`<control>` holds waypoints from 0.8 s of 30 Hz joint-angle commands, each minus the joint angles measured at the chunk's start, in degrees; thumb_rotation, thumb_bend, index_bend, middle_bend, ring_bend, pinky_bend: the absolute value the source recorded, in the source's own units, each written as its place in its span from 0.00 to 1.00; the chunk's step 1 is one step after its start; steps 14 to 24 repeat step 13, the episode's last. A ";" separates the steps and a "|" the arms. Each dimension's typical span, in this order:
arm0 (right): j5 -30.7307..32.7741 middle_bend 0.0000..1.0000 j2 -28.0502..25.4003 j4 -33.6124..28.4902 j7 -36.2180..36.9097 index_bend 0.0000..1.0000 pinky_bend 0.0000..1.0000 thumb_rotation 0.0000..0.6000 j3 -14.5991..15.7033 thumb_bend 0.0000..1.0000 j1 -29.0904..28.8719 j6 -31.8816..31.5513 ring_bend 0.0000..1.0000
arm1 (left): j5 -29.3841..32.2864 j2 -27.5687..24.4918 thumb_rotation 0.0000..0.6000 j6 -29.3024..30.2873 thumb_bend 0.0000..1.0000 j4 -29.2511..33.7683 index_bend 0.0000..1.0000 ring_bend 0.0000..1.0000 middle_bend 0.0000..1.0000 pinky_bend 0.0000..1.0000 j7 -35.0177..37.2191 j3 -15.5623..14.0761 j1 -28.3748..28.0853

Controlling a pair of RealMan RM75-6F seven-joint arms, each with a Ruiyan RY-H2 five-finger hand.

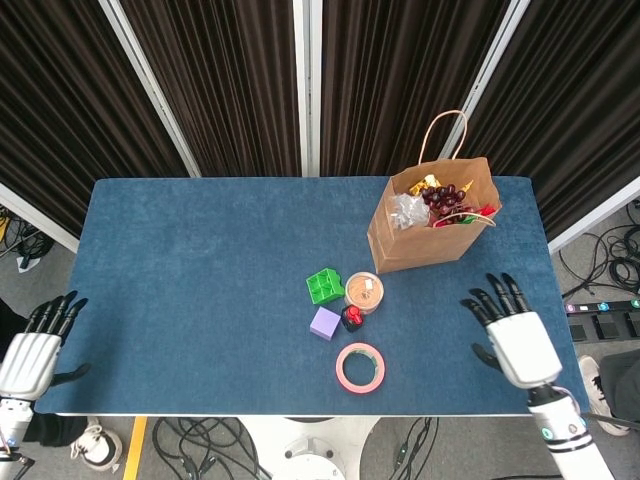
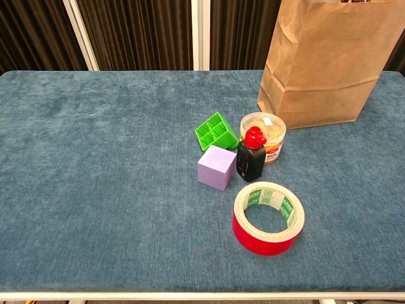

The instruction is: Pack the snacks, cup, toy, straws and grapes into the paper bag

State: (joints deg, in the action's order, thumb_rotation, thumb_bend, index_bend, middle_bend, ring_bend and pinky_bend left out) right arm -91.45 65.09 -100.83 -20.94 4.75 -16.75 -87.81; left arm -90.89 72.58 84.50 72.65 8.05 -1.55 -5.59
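Observation:
The brown paper bag (image 1: 408, 244) (image 2: 329, 69) stands upright at the table's far right. In it, the head view shows dark grapes (image 1: 446, 197), a clear wrapped item (image 1: 408, 210) and yellow and red snack packs. My right hand (image 1: 517, 340) hovers near the table's front right corner, fingers spread, holding nothing, well in front of the bag. My left hand (image 1: 35, 350) hangs off the table's front left corner, fingers apart and empty. Neither hand appears in the chest view.
Mid-table lies a cluster: a green block (image 1: 324, 286) (image 2: 216, 131), a round snack tub (image 1: 364, 292) (image 2: 263, 136), a purple cube (image 1: 324, 323) (image 2: 217, 167), a small black bottle with a red cap (image 1: 352, 318) (image 2: 251, 161) and a red tape roll (image 1: 360, 367) (image 2: 268, 217).

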 commanded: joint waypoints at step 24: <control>2.20 0.21 6.96 18.49 13.83 0.25 0.03 1.00 -4.13 0.06 7.34 -5.06 0.03 | -0.62 -1.03 1.00 -0.90 0.06 1.88 0.07 0.00 0.04 0.11 -1.44 -1.07 -0.19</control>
